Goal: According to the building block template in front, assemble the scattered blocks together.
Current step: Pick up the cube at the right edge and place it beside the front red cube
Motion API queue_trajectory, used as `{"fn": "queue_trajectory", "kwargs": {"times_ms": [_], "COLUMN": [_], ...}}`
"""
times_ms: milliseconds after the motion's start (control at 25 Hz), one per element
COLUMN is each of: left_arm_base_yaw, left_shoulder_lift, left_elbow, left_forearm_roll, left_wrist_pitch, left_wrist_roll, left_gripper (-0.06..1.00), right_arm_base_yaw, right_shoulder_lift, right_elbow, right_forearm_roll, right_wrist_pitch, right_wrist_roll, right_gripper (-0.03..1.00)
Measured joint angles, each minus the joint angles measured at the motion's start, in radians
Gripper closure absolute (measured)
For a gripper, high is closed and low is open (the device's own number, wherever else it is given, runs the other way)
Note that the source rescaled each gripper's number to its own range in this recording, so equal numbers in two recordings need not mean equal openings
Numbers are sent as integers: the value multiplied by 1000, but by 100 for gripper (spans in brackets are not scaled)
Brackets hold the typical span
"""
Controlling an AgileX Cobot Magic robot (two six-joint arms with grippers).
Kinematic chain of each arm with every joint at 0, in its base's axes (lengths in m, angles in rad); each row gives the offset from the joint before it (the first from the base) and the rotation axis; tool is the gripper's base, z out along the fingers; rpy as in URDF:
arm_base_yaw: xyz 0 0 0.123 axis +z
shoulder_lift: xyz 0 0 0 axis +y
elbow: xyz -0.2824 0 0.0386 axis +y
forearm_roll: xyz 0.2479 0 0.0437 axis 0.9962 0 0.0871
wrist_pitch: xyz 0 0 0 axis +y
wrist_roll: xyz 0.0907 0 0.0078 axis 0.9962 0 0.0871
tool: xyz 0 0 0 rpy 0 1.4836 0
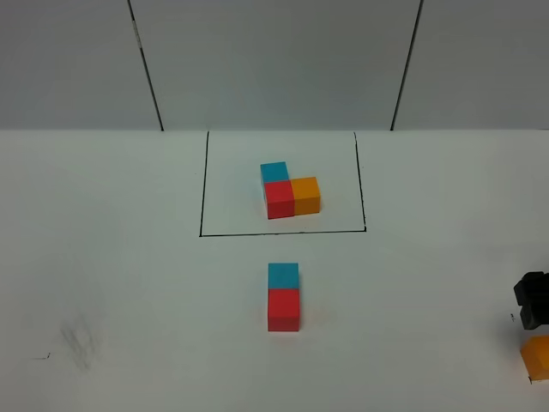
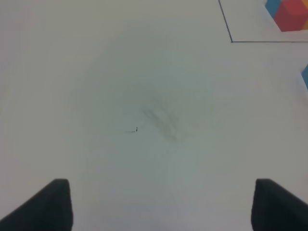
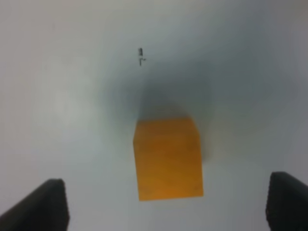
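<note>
Right gripper point(image 3: 168, 209) hangs spread wide, gripping nothing; left gripper point(image 2: 161, 207) is spread too, above the table point(image 2: 96, 72). Well apart from the right gripper, toward the left arm's side, I see the building block template point(image 1: 290, 190), then the touching blue cube point(image 1: 283, 275) and red cube point(image 1: 284, 309). 1 orange cube point(image 3: 167, 159) lies just ahead of the right gripper's open jaws.

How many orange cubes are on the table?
2. The framed orange cube touches the red cube inside the black frame; the loose orange cube lies far right on the table, partly cut off.
</note>
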Motion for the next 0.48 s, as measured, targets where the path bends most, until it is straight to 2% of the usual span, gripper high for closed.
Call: {"fn": "queue_trajectory", "kwargs": {"times_ms": [480], "left_arm_base_yaw": [0], "left_shoulder_lift": [0], "left_elbow": [0], "left_forearm_roll": [0], "left_wrist_pitch": [0], "left_wrist_roll": [0], "left_gripper": [15], "right_arm_base_yaw": [0], "right_shoulder_lift": [83], "right_elbow": [78], "right_forearm_roll": [0], "right_wrist_pitch": [-84], "right_wrist_roll": [26], "right_gripper": [11]}}
